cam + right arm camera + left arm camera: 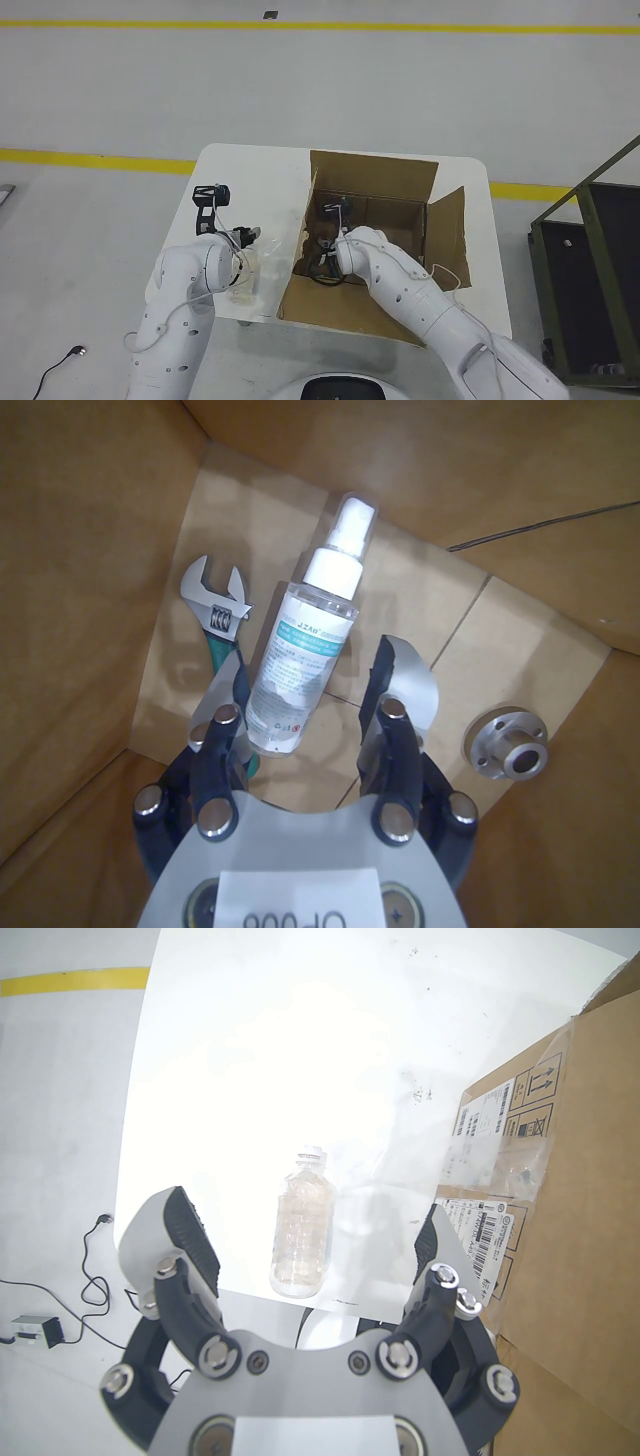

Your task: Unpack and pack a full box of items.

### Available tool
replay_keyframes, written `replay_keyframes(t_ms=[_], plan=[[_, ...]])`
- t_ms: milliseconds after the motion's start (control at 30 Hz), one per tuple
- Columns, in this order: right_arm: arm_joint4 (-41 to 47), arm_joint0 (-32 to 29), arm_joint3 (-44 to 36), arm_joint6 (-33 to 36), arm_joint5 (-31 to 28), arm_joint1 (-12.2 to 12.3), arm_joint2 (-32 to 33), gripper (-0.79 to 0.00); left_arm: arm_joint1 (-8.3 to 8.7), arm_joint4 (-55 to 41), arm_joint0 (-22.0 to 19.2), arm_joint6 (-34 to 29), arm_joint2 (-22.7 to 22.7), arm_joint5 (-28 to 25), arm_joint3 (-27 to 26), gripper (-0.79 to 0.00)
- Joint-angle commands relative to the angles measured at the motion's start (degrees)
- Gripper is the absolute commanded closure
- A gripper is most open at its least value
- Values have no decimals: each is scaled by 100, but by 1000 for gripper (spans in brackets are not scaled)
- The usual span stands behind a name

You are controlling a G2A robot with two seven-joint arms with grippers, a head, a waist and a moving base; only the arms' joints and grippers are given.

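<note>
Down inside the box [375, 178], the right gripper [312, 655] hangs spread wide over a spray bottle [320, 600] lying by a wrench [220, 620]. It looks light, smooth and slippery; grab its fat middle. Outside, the left gripper [305, 1203] is spread wide too, over a clear bottle [302, 1238].

The worktop [260, 1078] is stretching ahead of the left jaws, a yellow line [75, 980] running beyond it. Beside them a black cable [95, 1285] is trailing to a grey adapter [36, 1330]. A dark cart [560, 290] is standing well apart from the right jaws.
</note>
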Motion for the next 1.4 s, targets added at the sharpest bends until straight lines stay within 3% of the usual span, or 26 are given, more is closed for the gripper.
replay_keyframes(t_ms=[0, 633, 667, 700, 767, 933, 1167, 1367], plan=[[5, 30, 96, -17, -25, -42, -14, -376, 0, 0, 0, 0, 0, 0, 0, -785], [199, 204, 868, -166, -274, -372, 40, -351, 0, 0, 0, 0, 0, 0, 0, -785], [204, 214, 901, -180, -281, -384, 49, -323, 0, 0, 0, 0, 0, 0, 0, -785], [208, 220, 932, -184, -290, -395, 57, -243, 0, 0, 0, 0, 0, 0, 0, -785], [218, 236, 984, -203, -307, -416, 77, -28, 0, 0, 0, 0, 0, 0, 0, -785], [228, 242, 947, -282, -359, -435, 163, 0, 0, 0, 0, 0, 0, 0, 0, -785], [-38, 32, 124, -306, -336, -256, 471, 0, 0, 0, 0, 0, 0, 0, 0, -785], [-1002, -749, -1835, 34, -80, 188, 1089, 0, 0, 0, 0, 0, 0, 0, 0, -785]])
